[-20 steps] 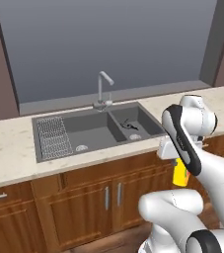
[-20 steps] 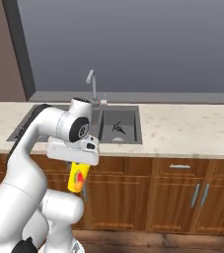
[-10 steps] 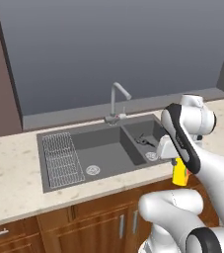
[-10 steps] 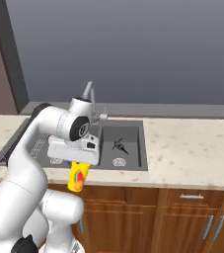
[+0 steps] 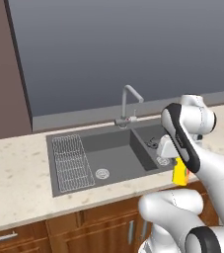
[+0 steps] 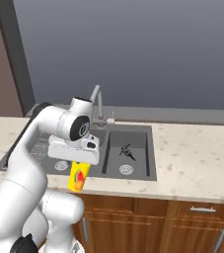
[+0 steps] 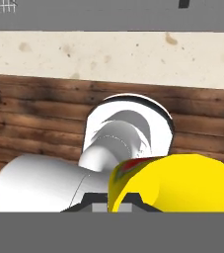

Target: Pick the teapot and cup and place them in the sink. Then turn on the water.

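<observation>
The gripper [image 6: 78,174], its jaws clamped together on the yellow cup [image 6: 77,178], hangs in front of the sink, above the worktop's [image 6: 192,163] front edge, left of centre in the right base view. In the left base view the cup [image 5: 179,172] shows as a yellow sliver at right centre, under the white wrist. It hangs upright, its long axis vertical, red-orange mark facing outward.

The sink [image 6: 138,170] lies beyond the gripper, across the worktop lip; the coming move, by this reading, turns on lifting the cup clear of that edge before carrying it forward over a basin. The right basin [image 6: 128,153] sits up and to the right of the cup in the right base view, the larger left one [image 5: 108,158] fills the middle of the left base view, with the wire rack [image 5: 71,160] at its left end and the faucet [image 5: 128,104] rising behind the divider.

A small dark shape on the right basin's floor, near its drain, may be the teapot [image 6: 127,151]; it is too small to make out spout or handle. In the left base view the arm covers most of that basin. No stream is visible at the faucet's spout.

The hand view shows the cup [image 7: 182,183] cut off at lower right, with wood cabinet fronts and the pale worktop [image 7: 108,54] above it; the finger tips are partly hidden behind the cup.
</observation>
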You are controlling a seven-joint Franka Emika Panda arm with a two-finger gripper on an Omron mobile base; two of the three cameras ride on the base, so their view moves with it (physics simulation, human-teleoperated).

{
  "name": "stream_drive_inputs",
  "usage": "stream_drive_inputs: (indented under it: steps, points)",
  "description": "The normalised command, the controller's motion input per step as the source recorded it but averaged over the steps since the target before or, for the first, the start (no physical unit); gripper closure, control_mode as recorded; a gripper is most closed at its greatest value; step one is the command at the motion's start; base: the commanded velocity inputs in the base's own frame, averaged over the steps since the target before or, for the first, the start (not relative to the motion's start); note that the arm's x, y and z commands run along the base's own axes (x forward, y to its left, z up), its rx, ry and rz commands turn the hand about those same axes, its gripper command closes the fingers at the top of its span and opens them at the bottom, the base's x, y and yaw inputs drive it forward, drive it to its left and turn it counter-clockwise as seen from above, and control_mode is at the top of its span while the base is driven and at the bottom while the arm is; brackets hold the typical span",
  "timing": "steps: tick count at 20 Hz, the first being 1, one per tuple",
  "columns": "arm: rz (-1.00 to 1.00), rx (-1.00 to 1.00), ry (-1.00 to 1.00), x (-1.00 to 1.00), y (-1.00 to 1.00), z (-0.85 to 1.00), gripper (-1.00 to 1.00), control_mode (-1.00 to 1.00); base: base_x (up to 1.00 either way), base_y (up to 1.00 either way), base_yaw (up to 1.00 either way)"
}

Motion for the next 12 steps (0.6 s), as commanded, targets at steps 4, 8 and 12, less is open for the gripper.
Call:
stream_drive_inputs:
  steps: [4, 8, 12]
  points:
    - [0.0, 0.0, 0.0, 0.0, 0.0, 0.0, 1.0, 1.0, 0.29, 0.16, 0.19]
    - [0.0, 0.0, 0.0, 0.0, 0.0, 0.0, 1.0, 1.0, 0.62, 0.25, 0.13]
    - [0.0, 0.0, 0.0, 0.0, 0.0, 0.0, 1.0, 1.0, 0.84, 0.45, 0.02]
